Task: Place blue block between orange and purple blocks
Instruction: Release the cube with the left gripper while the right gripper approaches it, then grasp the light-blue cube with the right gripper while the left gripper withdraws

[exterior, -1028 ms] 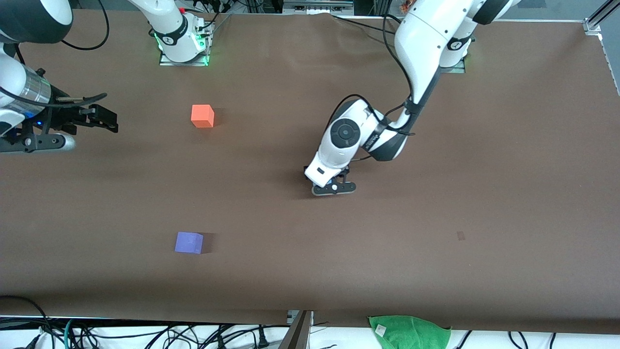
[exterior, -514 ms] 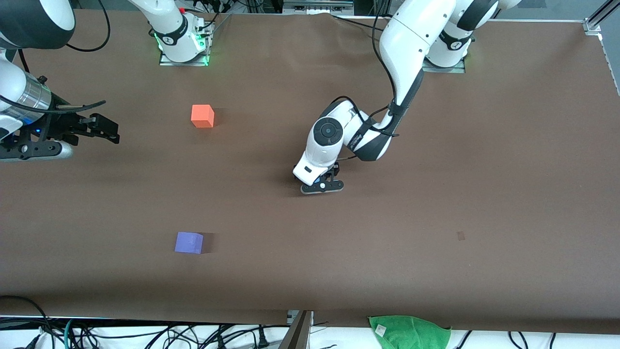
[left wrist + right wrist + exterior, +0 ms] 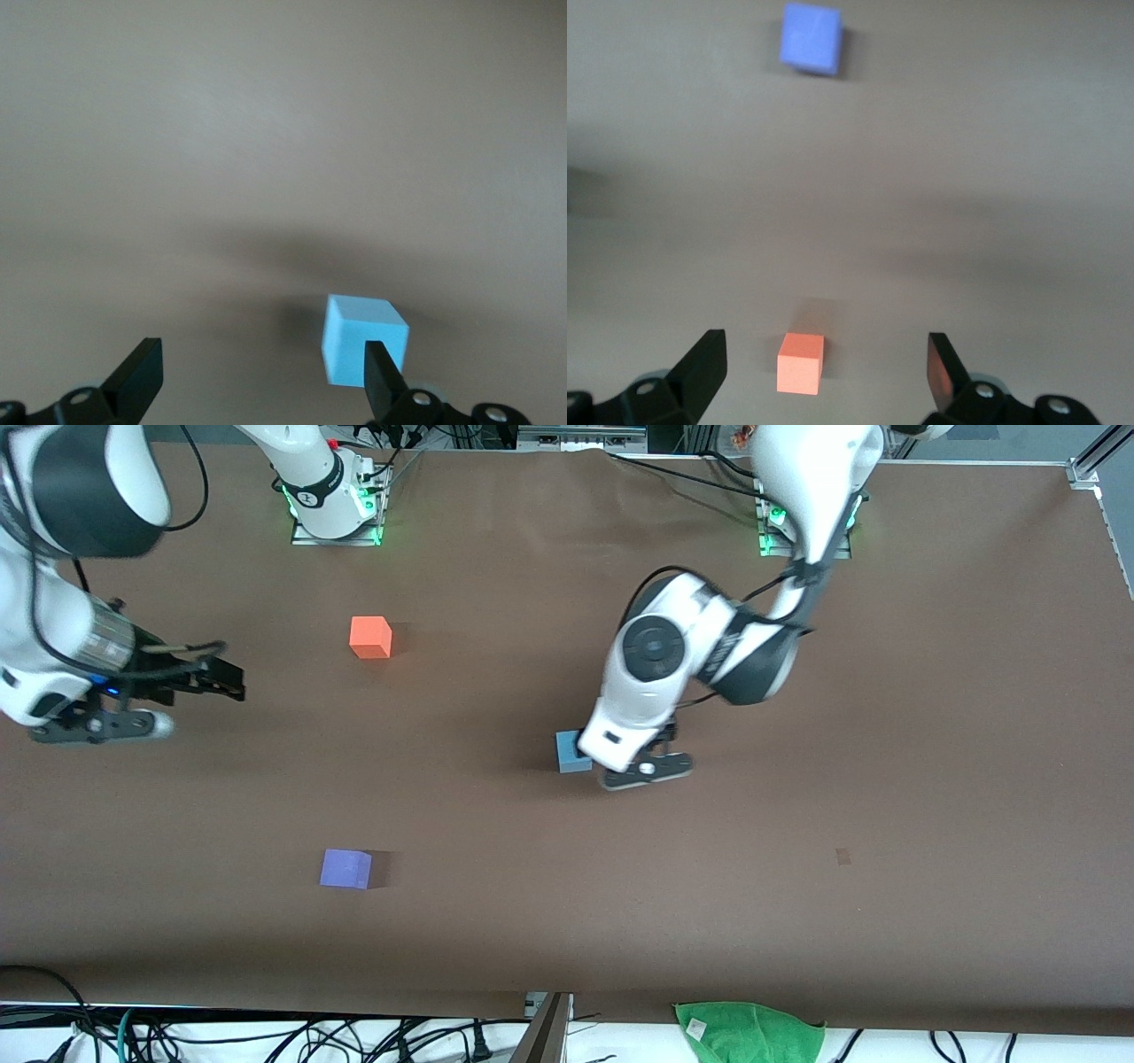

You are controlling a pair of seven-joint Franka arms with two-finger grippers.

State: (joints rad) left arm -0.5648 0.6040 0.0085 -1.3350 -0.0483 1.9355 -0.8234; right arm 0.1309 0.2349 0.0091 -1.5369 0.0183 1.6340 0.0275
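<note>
1. Near the middle of the brown paper-covered table (image 3: 930, 691), the front view shows the small light sky-blue matte cube (image 3: 571, 752) resting on the surface, just beside the left gripper (image 3: 644, 771), which is rising well above the table with its fingers spread and holding nothing. The bright orange matte cube (image 3: 370, 637) and the violet-purple matte cube (image 3: 345, 868) sit toward the right arm's end, the purple one nearer the camera. The right gripper (image 3: 226, 682) is moving at that end, coming down and inward.
2. Left wrist view: the blue cube (image 3: 365, 340) lies free on the table, next to one finger (image 3: 383, 382) of the open left gripper (image 3: 261, 376).
3. Right wrist view: the right gripper (image 3: 824, 367) is spread wide and empty above the orange cube (image 3: 801, 362), with the purple cube (image 3: 811, 38) well apart.
</note>
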